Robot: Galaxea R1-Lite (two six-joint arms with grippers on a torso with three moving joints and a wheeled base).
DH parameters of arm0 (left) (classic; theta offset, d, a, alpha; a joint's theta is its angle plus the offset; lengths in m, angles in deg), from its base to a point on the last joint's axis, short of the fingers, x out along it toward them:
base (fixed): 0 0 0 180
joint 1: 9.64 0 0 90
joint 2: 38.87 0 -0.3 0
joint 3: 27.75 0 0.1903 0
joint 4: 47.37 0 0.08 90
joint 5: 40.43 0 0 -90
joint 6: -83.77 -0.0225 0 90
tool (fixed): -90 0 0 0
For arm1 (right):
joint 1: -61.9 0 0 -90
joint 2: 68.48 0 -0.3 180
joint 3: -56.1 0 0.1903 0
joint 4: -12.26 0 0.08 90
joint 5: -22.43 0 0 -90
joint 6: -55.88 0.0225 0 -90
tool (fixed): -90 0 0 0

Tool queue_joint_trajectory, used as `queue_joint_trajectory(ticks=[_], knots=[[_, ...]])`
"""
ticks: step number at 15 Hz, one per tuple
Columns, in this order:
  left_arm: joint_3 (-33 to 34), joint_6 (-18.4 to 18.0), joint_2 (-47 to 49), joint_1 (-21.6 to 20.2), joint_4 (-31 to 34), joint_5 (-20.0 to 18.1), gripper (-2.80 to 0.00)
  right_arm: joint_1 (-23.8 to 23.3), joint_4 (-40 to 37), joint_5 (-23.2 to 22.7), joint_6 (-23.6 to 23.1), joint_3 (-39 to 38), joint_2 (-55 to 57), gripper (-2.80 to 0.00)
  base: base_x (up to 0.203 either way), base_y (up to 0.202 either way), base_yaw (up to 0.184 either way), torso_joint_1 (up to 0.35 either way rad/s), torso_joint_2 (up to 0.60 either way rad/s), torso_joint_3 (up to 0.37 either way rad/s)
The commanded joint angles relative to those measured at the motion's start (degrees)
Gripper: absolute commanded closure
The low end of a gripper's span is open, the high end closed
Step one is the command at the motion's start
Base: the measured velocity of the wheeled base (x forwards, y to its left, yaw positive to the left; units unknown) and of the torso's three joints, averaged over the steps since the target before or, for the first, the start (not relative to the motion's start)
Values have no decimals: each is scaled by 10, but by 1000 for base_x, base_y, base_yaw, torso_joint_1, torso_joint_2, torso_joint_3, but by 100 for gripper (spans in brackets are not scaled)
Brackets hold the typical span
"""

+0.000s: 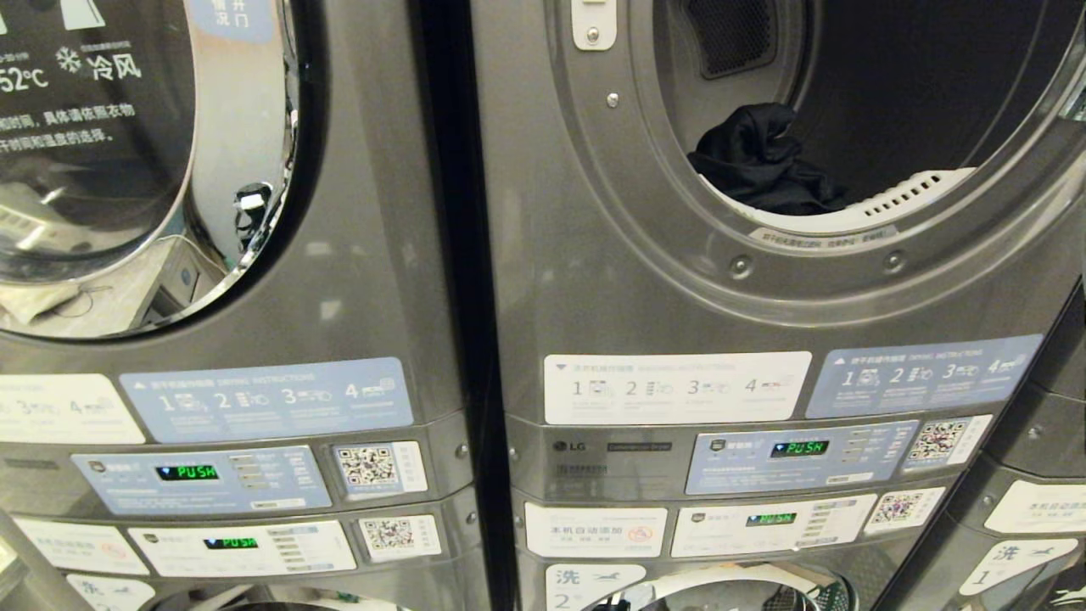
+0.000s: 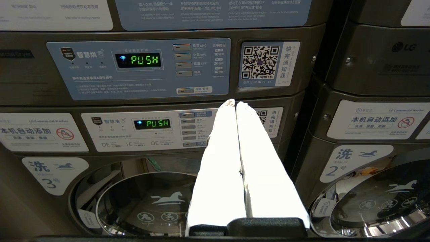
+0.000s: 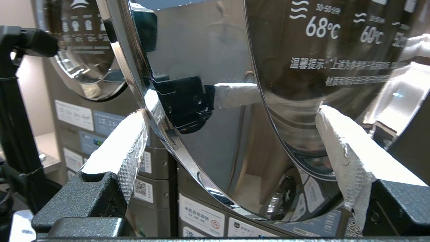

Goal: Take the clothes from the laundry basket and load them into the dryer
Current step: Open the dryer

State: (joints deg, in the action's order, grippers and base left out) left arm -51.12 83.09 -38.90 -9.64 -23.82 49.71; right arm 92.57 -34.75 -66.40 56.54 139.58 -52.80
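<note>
Up in the head view, the grey steel dryer (image 1: 645, 280) is seen with its round mouth open, and a crumpled black garment (image 1: 764, 165) is lodged just inside the lower lip, on the white perforated lint grille (image 1: 899, 199). Neither arm is caught here, and no laundry basket is shown. A second grey machine (image 1: 254, 297) stands beside it on the left, door shut.

Over at the left wrist, the left claw (image 2: 235, 102) is held clenched, empty, aimed at the lit control panel (image 2: 137, 69); it looks parked.

Round at the right wrist, the right claw (image 3: 231, 116) is spread wide with nothing held, the chrome-rimmed glass dryer door (image 3: 268, 101) sitting between its white padded fingers (image 3: 342, 148). The drum lies out of this view, so the garment's direction from it cannot be told. Room around the swung door looks tight, and the polished rim looks slippery.
</note>
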Motion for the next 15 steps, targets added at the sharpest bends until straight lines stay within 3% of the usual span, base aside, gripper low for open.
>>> queue_joint_trajectory(ticks=[1,5,12,15], knots=[[1,0,0,0,0,0,0,4,-1,-13,1,-3,13,-280,0,0,0,0,0,0],[1,0,0,0,0,0,0,18,-1,-38,2,-5,33,-280,0,0,0,0,0,0],[1,0,0,0,0,0,0,18,-2,-148,29,-12,31,-280,0,0,0,0,0,0],[1,0,0,0,0,0,0,17,-1,-146,23,-33,34,-280,0,0,0,0,0,0]])
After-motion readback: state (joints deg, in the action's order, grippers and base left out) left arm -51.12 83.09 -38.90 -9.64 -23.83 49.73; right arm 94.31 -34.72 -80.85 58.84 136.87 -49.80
